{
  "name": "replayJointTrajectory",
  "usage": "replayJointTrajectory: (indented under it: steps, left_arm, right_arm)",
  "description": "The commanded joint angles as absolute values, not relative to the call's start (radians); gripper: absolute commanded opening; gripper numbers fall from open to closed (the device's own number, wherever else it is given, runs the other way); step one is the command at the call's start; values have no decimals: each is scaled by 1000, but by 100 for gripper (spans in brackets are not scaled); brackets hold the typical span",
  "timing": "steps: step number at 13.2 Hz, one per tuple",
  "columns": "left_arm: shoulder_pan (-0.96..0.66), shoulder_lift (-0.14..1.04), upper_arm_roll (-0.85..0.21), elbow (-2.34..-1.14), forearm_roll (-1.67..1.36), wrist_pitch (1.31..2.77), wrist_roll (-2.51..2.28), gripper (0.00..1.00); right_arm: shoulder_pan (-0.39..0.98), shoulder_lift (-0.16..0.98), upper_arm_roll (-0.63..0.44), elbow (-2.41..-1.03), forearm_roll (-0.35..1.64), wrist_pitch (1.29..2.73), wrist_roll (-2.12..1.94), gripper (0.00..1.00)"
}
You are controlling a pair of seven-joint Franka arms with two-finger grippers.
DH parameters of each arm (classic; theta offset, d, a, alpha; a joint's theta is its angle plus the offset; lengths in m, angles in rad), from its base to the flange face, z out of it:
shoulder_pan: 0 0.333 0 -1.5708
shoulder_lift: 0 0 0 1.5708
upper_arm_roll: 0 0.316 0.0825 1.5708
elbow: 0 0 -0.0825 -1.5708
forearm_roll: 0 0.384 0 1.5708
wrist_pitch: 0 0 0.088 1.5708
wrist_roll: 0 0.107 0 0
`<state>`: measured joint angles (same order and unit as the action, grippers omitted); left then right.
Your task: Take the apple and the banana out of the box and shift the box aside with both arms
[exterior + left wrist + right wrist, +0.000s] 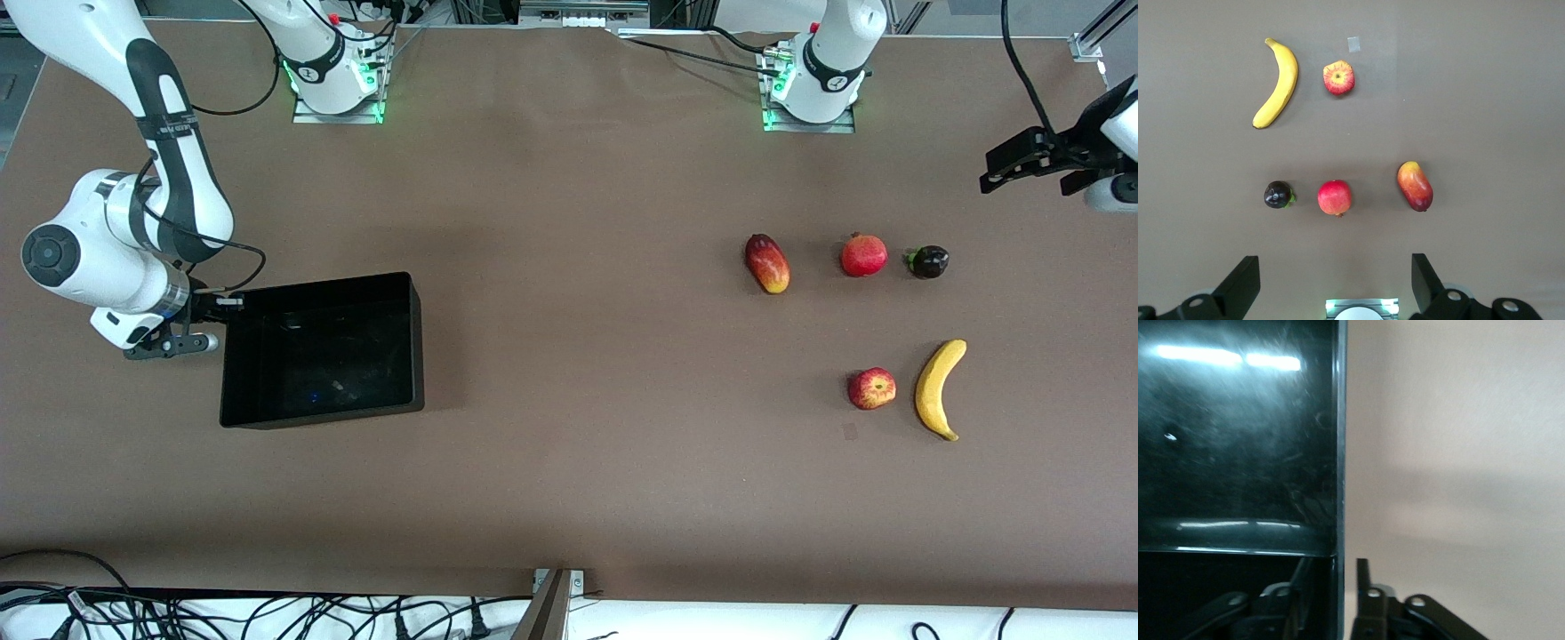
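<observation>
The red-yellow apple (871, 388) and the curved yellow banana (938, 387) lie side by side toward the left arm's end of the table; both show in the left wrist view, apple (1339, 77) and banana (1278, 83). The glossy black box (329, 280) stands empty toward the right arm's end. My right gripper (233, 302) is low at the box's end wall (1338, 453), its fingers (1363, 587) open and straddling that wall, one inside and one outside. My left gripper (1036, 178) hangs open and empty in the air over the table's left-arm end, apart from the fruit.
A red-yellow mango (767, 263), a red pomegranate (863, 255) and a small dark fruit with a green stem (927, 261) lie in a row farther from the front camera than the apple and banana. The arm bases stand along the table's top edge.
</observation>
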<state>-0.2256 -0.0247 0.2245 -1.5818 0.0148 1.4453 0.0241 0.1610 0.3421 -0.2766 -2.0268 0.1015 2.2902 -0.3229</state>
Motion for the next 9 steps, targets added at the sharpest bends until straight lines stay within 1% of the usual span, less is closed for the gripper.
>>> replayJointTrajectory:
  steps: [1,3,4,5,6,7,8,9]
  left_arm:
    - [-235,-37,216,-1614,55,1479,23,100]
    - [-232,-35,216,-1614,57,1480,25,100]
    - [-232,-35,216,-1614,64,1480,25,100]
    - [-230,-34,216,-1614,69,1479,25,100]
    - [-230,-28,216,-1609,69,1479,23,100]
    - [-229,-25,216,-1605,69,1479,18,100]
    - [-229,-25,216,-1608,69,1476,18,100]
    - [-229,-25,215,-1609,69,1476,18,100]
  right_arm:
    - [179,214,-264,-1972,118,2174,-318,100]
    - [196,178,-264,-1814,110,1922,-301,100]
    - [202,160,-264,-1739,103,1814,-293,100]
    - [210,135,-264,-1694,97,1737,-290,100]
    - [228,100,-264,-1663,72,1665,-273,100]
    - [233,50,-261,-1661,46,1617,-249,100]
    - [235,14,-246,-1660,35,1593,-217,100]
    - [236,3,-241,-1658,32,1586,-213,100]
